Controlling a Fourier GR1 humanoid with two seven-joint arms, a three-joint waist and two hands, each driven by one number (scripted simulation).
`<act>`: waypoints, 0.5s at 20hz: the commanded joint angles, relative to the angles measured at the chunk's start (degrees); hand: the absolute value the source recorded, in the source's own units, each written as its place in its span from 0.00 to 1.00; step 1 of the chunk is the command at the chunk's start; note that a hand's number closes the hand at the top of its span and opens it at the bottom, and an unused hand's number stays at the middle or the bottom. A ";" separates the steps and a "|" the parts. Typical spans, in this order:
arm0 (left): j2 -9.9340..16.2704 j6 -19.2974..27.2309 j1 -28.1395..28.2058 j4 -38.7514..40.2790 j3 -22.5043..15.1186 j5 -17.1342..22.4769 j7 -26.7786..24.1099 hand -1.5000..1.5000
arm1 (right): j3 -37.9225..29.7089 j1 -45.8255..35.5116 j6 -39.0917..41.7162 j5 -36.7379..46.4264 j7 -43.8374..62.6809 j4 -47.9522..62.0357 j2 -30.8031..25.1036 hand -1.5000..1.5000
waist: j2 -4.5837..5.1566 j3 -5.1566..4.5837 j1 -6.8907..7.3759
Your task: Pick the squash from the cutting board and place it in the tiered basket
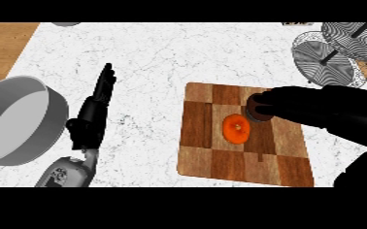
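Orange squash (237, 128) lying centre-right on the cutting board (215, 160); right hand (287, 106) just beside it, fingers curled over a dark brown round object. Left hand (97, 107), fingers straight, centre-left. Tiered basket (331, 53) upper right.

Even, bright light falls from above on the white marbled counter (179, 53), with no glare. The wooden cutting board (215, 160) casts only a thin shadow along its lower edge. The black right hand (287, 107) shows no surface detail. Edges look soft, slightly blurred.
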 commanded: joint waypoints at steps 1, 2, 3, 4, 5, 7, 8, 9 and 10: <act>-1.48 -0.60 -0.47 -0.06 1.04 -1.43 0.99 0.50 | 1.98 4.49 0.91 7.26 -4.40 -1.99 -0.48 0.00 | 0.03 0.03 -0.07; -1.87 -1.32 1.23 0.60 1.68 -1.64 -1.79 0.50 | 1.76 2.17 0.47 9.38 -6.20 0.72 -0.40 0.00 | 0.06 0.02 0.13; -2.03 -3.21 -1.53 5.93 3.72 -0.13 -4.84 0.50 | -1.99 0.99 2.48 7.48 -8.90 2.79 -4.47 0.00 | 0.15 0.02 -0.09; -2.62 -2.15 -2.07 2.84 2.78 -1.73 -1.18 0.50 | 2.08 4.25 -1.22 12.87 -8.96 0.23 -2.24 0.00 | 0.08 0.04 -0.04; -1.00 -3.22 2.50 -1.44 2.49 -1.91 -0.79 0.50 | 3.04 1.87 -1.90 13.77 -8.43 2.24 -0.69 0.00 | 0.04 0.03 0.30; -2.66 -1.79 0.90 -0.04 2.25 -4.29 0.10 0.50 | 2.67 4.48 -2.62 16.03 -11.21 0.46 -2.69 0.00 | 0.00 0.03 0.03; -3.98 -2.37 1.70 0.24 1.26 -4.13 -0.51 0.50 | 2.02 1.66 -3.31 16.80 -13.09 2.89 -3.22 0.00 | 0.04 0.03 0.16; -4.04 -4.34 1.88 3.34 4.17 -1.86 -4.84 0.50 | 5.11 0.58 -4.80 18.56 -10.99 3.97 -0.14 0.00 | 0.08 0.00 0.22; -3.94 -4.52 -0.87 2.87 3.65 -2.88 -0.65 0.50 | 4.47 -0.03 -4.99 19.98 -14.47 5.08 -2.73 0.00 | 0.09 0.02 0.18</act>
